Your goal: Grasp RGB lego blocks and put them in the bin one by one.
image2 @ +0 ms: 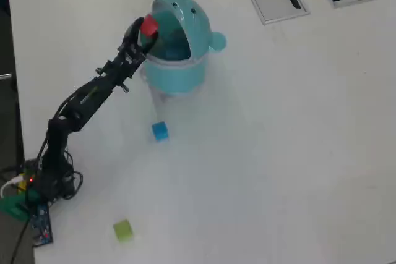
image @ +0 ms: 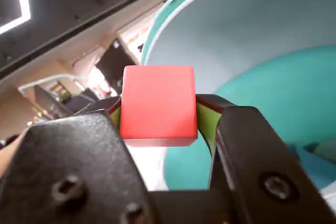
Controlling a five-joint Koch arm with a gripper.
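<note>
The pincer (image: 158, 116) clamps the red block (image: 158, 103) at the rim of the bin (image2: 179, 75), evidently for dropping; blue block (image2: 160, 131) and yellow-green block (image2: 123, 230) await on the surface (image2: 278, 153).

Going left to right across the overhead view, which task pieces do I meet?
Yellow-green block → red block, held in the gripper at the bin's opening → blue block → bin.
</note>
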